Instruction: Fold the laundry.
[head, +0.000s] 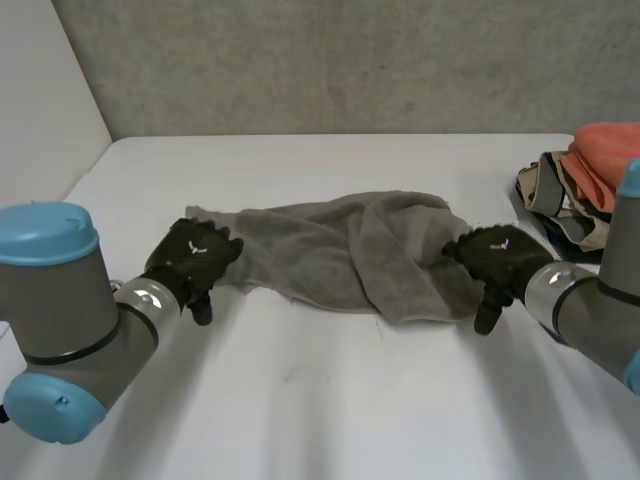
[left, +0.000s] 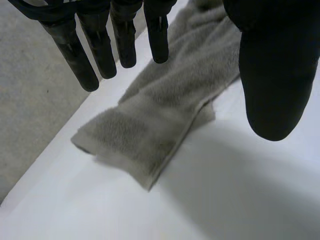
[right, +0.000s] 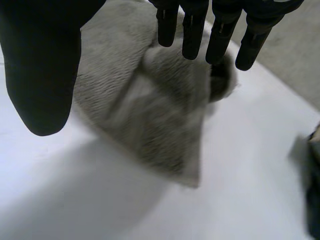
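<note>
Left robot hand (head: 192, 258) hangs over the left end of a grey towel (head: 340, 245). Its fingers are straight and apart from the thumb, so it is open and holds nothing. The right robot hand (head: 497, 255) is the same at the other end: fingers straight, thumb wide, nothing gripped. Whether the fingertips of either one touch the cloth, I cannot tell.

The towel lies across the middle of the white surface (head: 330, 400) as a long crumpled strip between the two arms. Near the left robot hand its end lies rather flat, with a hemmed corner (left: 127, 150) showing clearly. Near the right robot hand it is folded over itself into a thick lump (right: 165, 115). A pile of other clothes (head: 580, 180), orange and beige, waits at the far right of the surface, apart from the towel.

I judge the towel to be light, soft and limp terry cloth. It will not keep a shape when lifted but will sag and drag. Its rough pile should give good friction, so it hardly slips from a pinch. Nothing here is fragile. The best places to take it seem to be the corners. The flat hemmed corner is easy, but on the right a corner sticks out from the lump, so this side probably needs pulling out flat before a neat fold.
</note>
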